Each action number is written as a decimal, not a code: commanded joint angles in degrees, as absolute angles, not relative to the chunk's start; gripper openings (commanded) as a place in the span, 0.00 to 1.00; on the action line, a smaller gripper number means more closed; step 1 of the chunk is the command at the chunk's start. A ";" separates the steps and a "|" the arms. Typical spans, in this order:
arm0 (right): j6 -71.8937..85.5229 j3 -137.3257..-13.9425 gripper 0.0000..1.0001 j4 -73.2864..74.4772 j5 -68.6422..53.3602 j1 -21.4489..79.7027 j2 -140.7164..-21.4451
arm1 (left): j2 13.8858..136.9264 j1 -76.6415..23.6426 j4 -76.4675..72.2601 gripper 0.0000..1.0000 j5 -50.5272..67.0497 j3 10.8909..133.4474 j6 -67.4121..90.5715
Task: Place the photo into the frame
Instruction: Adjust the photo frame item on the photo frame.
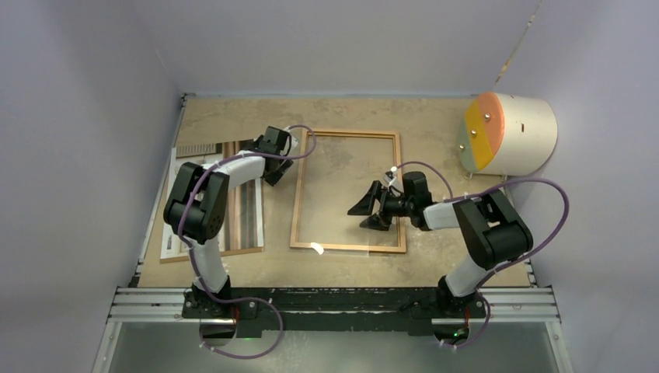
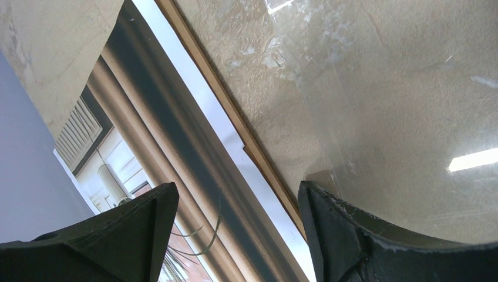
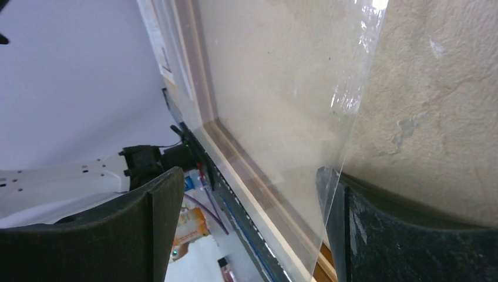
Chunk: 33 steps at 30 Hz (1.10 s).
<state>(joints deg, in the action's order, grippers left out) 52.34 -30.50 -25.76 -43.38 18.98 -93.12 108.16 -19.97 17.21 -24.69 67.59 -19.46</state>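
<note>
The orange-brown frame (image 1: 297,203) lies flat at mid-table, with a clear glass pane (image 1: 342,186) lying over it. The photo (image 1: 247,210) lies face up to the left of it on a brown backing board (image 1: 210,256), partly hidden by my left arm. My left gripper (image 1: 276,167) hovers open over the photo's right edge (image 2: 147,147), with nothing between its fingers (image 2: 238,235). My right gripper (image 1: 369,210) is open over the frame's right side. In the right wrist view the pane's edge (image 3: 340,147) runs down against the inner face of the right finger (image 3: 352,229); the frame's bar (image 3: 246,176) shows through the pane.
A white drum with an orange and green face (image 1: 509,134) stands at the back right. Grey walls close in the table on the left, back and right. The metal rail with the arm bases (image 1: 334,303) runs along the near edge.
</note>
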 commanded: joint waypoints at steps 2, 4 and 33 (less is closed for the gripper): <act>60.83 -26.78 0.83 -51.32 -46.68 17.87 -97.94 | 112.02 -20.13 19.56 0.79 -21.97 64.26 -19.66; 63.63 -26.52 0.77 -56.83 -47.56 17.68 -100.30 | 111.97 -20.20 19.55 0.79 -21.90 64.20 -19.70; 36.39 -41.62 0.00 -15.44 -40.74 16.67 -89.19 | 106.81 -19.95 26.86 0.83 -17.49 74.28 -19.18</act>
